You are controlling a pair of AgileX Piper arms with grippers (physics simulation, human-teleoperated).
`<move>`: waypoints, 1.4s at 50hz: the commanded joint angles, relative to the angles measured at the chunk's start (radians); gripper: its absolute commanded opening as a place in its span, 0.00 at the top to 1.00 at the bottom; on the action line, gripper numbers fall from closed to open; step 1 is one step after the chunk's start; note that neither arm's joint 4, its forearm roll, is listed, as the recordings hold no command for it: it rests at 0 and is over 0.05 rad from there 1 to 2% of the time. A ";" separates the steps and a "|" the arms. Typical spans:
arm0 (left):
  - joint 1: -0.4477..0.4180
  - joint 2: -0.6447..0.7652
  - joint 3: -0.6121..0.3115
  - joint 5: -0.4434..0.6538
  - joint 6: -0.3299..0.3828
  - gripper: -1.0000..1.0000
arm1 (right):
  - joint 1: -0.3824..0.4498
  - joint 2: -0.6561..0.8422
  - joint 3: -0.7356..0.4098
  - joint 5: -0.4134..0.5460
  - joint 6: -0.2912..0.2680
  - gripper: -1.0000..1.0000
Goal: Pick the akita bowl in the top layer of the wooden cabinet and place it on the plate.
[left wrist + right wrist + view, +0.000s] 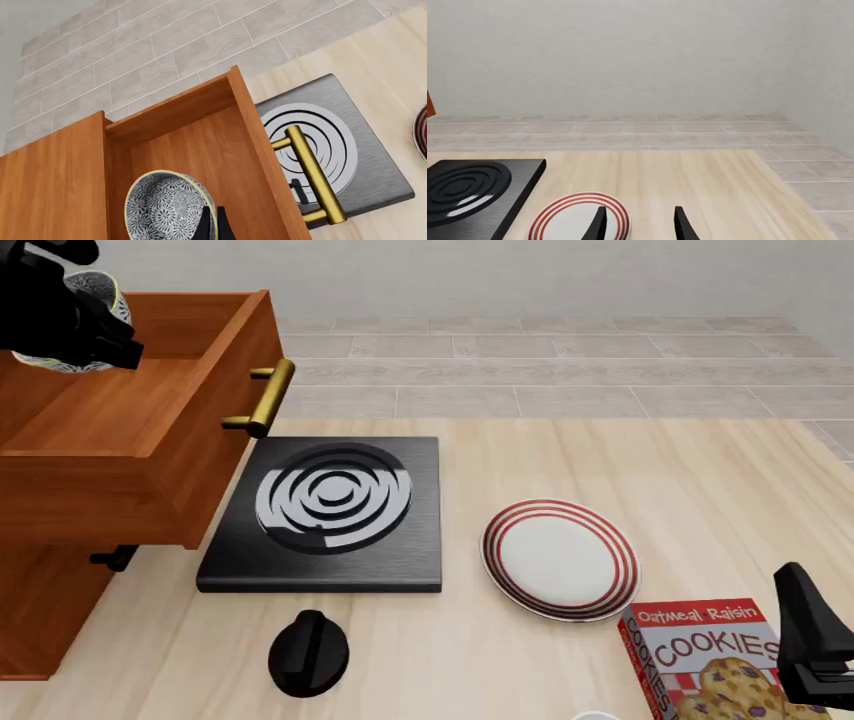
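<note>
The akita bowl [167, 207], black-and-white patterned with a pale yellow rim, hangs tilted over the open top layer [200, 145] of the wooden cabinet [47, 610]. My left gripper [213, 226] is shut on its rim. In the front view the bowl [104, 292] peeks out behind the left gripper [83, 328] at the top left, above the drawer [134, 420]. The red-ringed plate [561, 558] lies on the table right of the stove, also in the right wrist view [577, 217]. My right gripper [640, 225] stands open near the front right [814, 640], holding nothing.
A black stove [334, 510] with white rings sits between the cabinet and the plate. The drawer's brass handle [267, 398] juts over the stove's edge. A cookies box [701, 660] stands front right beside the right gripper. A black knob-like object [310, 650] lies before the stove.
</note>
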State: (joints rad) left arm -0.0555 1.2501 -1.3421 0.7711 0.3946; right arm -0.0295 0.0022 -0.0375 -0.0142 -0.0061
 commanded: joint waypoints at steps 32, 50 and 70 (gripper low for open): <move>-0.164 -0.012 -0.298 0.131 0.025 1.00 | -0.001 -0.001 -0.009 0.003 -0.002 0.00; -0.265 0.009 -0.330 0.121 0.053 1.00 | -0.004 -0.001 -0.009 0.002 -0.001 0.00; -0.375 0.043 -0.350 0.090 0.048 1.00 | -0.005 -0.001 -0.014 0.005 0.003 0.00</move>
State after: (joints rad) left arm -0.3803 1.2823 -1.6840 0.8794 0.4385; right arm -0.0339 0.0014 -0.0499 -0.0106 -0.0049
